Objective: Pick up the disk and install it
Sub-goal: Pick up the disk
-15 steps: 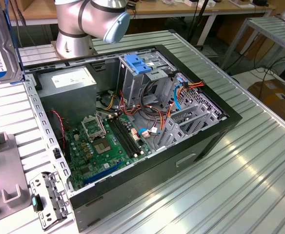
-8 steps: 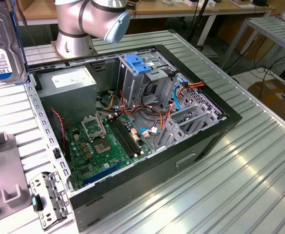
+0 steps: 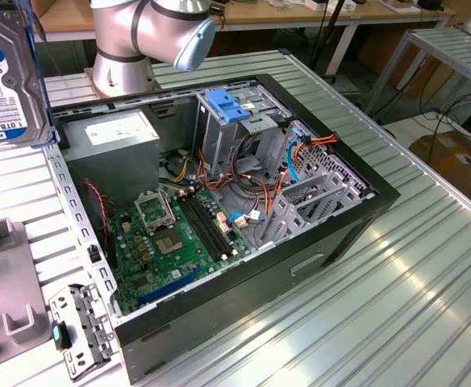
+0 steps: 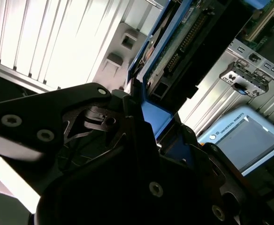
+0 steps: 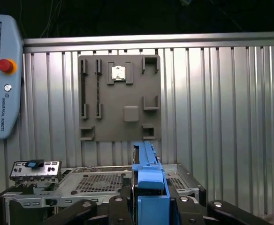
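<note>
The hand [image 5: 149,202] is pinched onto the disk [image 5: 148,171]. In the first wrist view the blue carrier stands edge-on between the dark fingers [image 5: 112,206], and in the second wrist view the same clamp shows on the carrier's blue corner [image 4: 152,116], with the drive's underside running away from it.

In the exterior view the disk [image 3: 6,81] hangs above the table [image 3: 413,282] at the exterior view's far left. Its labelled face is turned toward the camera, and it is well apart from the open computer case [image 3: 243,302].

I judge that the pick-up is done and the carry toward the case is the step in hand. Nothing has been seated yet.

Inside the case, the metal drive cage [image 3: 243,141] with its light blue latch [image 3: 229,105] stands on the far side. It lies to the exterior view's right of the grey power supply box [image 3: 114,133] and beyond the green motherboard [image 3: 179,234].

If that cage is the destination, installing calls for three things:
- bringing the disk across over the case;
- turning it so the carrier rails line up squarely with the bay;
- keeping clear of the orange and blue cables [image 3: 320,143] beside the cage.

A tilted entry would likely jam the carrier.
</note>
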### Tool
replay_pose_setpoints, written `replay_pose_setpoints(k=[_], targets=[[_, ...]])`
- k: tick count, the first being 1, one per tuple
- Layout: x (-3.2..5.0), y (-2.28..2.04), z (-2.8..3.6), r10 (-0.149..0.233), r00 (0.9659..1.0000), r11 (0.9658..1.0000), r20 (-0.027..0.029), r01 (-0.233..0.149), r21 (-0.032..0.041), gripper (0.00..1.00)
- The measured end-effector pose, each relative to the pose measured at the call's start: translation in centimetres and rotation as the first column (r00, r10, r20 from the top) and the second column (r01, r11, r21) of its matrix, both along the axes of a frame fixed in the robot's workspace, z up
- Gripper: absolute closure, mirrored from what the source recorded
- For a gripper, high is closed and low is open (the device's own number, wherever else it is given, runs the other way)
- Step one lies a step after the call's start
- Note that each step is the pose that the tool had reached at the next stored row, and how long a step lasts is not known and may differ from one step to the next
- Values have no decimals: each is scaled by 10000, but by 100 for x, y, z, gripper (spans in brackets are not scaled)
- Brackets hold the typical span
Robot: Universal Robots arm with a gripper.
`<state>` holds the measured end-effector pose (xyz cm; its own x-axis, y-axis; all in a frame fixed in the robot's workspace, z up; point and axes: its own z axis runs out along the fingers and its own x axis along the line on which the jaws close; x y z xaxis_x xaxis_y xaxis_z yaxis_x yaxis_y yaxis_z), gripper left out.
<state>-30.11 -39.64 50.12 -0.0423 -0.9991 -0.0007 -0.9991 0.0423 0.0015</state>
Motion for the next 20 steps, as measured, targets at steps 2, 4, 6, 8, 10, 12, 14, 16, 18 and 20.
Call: replay_pose_setpoints(k=[2,4,6,8,10,12,14,16,18,20], targets=[[36,-15,0,0,10000,10000,-2,0,0,63],[82,-27,-1,1,10000,10000,-4,-1,0,63],[143,-32,-1,2,10000,10000,-5,-2,-1,63],[205,-35,-2,0,10000,10000,-6,0,0,63],[287,-38,-2,0,10000,10000,-8,0,-1,63],[362,-40,-3,1,10000,10000,-10,-1,-1,63],[452,-42,-3,0,10000,10000,-12,0,-1,63],[559,-44,-3,2,10000,10000,-16,-2,0,63],[679,-44,-4,0,10000,10000,-19,0,-1,63],[791,-44,-5,2,10000,10000,-22,-2,0,63]])
